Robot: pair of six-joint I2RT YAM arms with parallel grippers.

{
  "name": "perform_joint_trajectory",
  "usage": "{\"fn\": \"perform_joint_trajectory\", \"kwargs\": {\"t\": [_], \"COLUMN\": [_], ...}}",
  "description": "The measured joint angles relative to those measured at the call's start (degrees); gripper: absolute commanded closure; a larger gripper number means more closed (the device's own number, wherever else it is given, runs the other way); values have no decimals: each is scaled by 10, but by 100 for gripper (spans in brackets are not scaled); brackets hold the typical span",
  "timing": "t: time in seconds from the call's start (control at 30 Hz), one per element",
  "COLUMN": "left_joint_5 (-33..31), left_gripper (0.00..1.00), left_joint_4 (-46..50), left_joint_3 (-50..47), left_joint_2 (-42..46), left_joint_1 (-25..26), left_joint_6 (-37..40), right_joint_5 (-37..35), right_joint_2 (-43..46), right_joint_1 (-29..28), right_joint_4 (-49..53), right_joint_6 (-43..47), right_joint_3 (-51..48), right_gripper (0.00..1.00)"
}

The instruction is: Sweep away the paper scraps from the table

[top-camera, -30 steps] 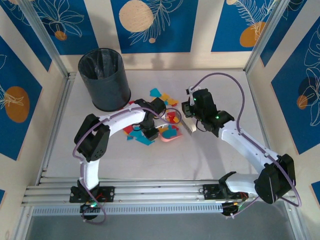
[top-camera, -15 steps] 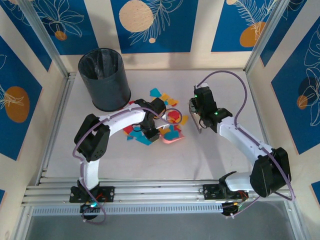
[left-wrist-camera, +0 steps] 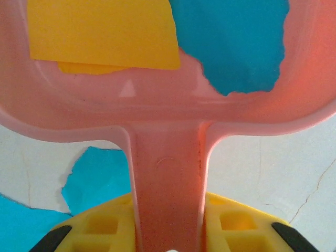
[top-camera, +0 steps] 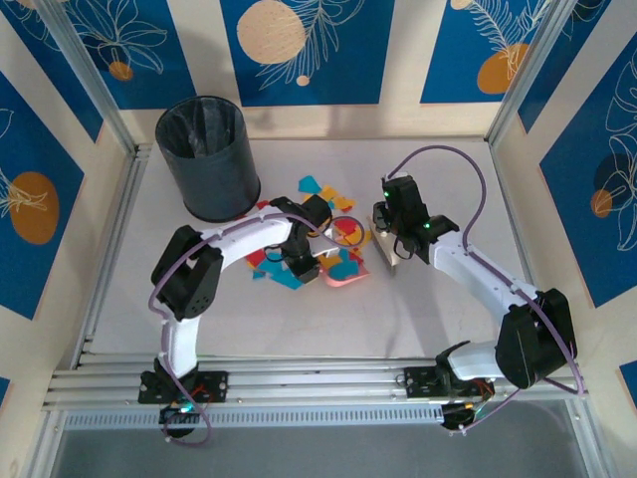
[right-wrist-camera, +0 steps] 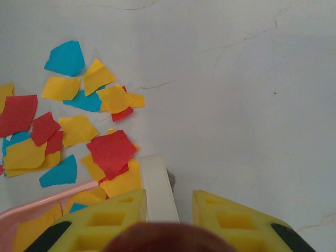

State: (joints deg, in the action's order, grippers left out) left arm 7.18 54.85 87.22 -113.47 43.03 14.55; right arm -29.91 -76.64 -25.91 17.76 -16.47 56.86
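Observation:
Red, yellow and blue paper scraps (top-camera: 320,189) lie in a loose heap at the middle of the white table (top-camera: 249,319). My left gripper (left-wrist-camera: 170,233) is shut on the handle of a pink dustpan (left-wrist-camera: 168,121). The pan rests on the table and holds a yellow scrap (left-wrist-camera: 105,31) and a blue scrap (left-wrist-camera: 236,42). In the top view the dustpan (top-camera: 343,277) sits at the near side of the heap. My right gripper (right-wrist-camera: 168,202) is shut on a white-backed brush (right-wrist-camera: 157,186), which stands just right of a red scrap (right-wrist-camera: 111,149) and the dustpan's rim (right-wrist-camera: 31,210).
A black mesh bin (top-camera: 209,159) with a liner stands at the back left, beside the left arm. Aluminium rails run along the table's left and near edges. Bare white tabletop lies to the right of the brush and in front of the dustpan.
My right gripper has drawn the brush a little to the right, away from the dustpan, and turned it. The left arm and the dustpan have stayed put.

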Motion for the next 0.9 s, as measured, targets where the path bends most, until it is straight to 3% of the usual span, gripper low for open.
{"fn": "perform_joint_trajectory", "kwargs": {"t": [0.33, 0.7, 0.9], "left_joint_5": [3, 2, 2], "left_gripper": [100, 100, 100], "left_joint_4": [-3, -47, -61], "left_joint_3": [7, -25, -36], "left_joint_2": [-4, 9, 19], "left_joint_1": [0, 0, 0], "left_joint_6": [0, 0, 0], "right_joint_5": [8, -42, -23], "right_joint_2": [8, 57, 67], "right_joint_1": [0, 2, 14], "right_joint_4": [8, 18, 20], "right_joint_6": [0, -27, -35], "right_joint_3": [0, -23, -24], "right_gripper": [100, 100, 100]}}
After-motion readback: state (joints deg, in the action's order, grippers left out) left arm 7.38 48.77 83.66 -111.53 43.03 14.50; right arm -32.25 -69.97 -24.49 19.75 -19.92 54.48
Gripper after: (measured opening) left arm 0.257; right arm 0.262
